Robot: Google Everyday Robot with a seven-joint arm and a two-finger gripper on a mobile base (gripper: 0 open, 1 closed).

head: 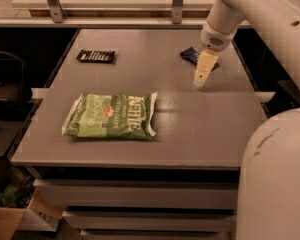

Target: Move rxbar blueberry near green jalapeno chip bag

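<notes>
The rxbar blueberry is a small dark navy bar lying at the far right of the grey table, partly hidden behind my gripper. My gripper hangs just in front of the bar, a little above the table, pointing down. The green jalapeno chip bag lies flat at the front left of the table, well apart from the bar and the gripper.
A black bar wrapper with white lettering lies at the far left of the table. My white arm reaches in from the upper right, and my white body fills the lower right. A cardboard box sits on the floor at lower left.
</notes>
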